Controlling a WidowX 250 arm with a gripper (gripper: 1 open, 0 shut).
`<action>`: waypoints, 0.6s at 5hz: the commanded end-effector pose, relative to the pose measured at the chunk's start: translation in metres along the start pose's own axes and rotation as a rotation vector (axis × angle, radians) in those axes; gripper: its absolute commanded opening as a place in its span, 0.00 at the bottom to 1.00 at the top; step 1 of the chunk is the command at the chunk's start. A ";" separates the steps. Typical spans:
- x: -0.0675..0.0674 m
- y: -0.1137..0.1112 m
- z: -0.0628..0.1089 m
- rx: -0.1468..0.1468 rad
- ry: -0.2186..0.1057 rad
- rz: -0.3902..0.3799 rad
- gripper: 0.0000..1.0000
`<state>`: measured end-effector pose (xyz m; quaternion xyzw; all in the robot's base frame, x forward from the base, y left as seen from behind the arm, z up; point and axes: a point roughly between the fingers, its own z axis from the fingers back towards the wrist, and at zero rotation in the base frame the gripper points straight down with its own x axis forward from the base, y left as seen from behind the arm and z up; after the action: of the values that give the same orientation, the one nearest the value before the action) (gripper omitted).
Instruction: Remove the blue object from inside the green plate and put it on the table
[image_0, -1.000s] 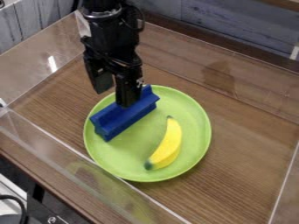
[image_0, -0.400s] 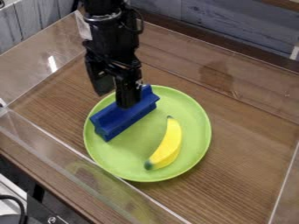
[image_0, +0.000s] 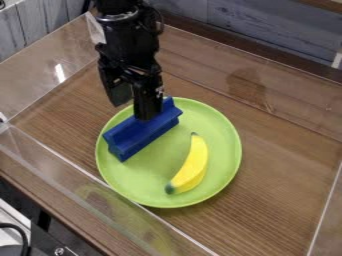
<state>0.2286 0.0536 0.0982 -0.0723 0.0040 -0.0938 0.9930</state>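
The blue object (image_0: 138, 133), a dark blue elongated block, lies on the left part of the green plate (image_0: 227, 135). My gripper (image_0: 131, 101) points straight down over the block's far end. Its two black fingers (image_0: 147, 103) stand open, one over the block's top, the other beyond its far-left side, low and close to the block. I cannot tell whether they touch it. The block rests on the plate. The wood-grain table (image_0: 274, 95) surrounds the plate.
A yellow banana (image_0: 193, 164) lies in the plate to the right of the block. Clear acrylic walls (image_0: 54, 70) border the table on the left and front. Bare tabletop shows behind and to the right of the plate.
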 end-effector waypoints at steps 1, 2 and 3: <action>0.006 0.004 0.010 0.006 -0.039 0.009 1.00; 0.007 0.004 0.010 -0.004 -0.039 0.013 1.00; 0.008 0.005 0.010 -0.011 -0.039 0.014 1.00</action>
<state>0.2304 0.0535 0.0990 -0.0863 0.0037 -0.0898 0.9922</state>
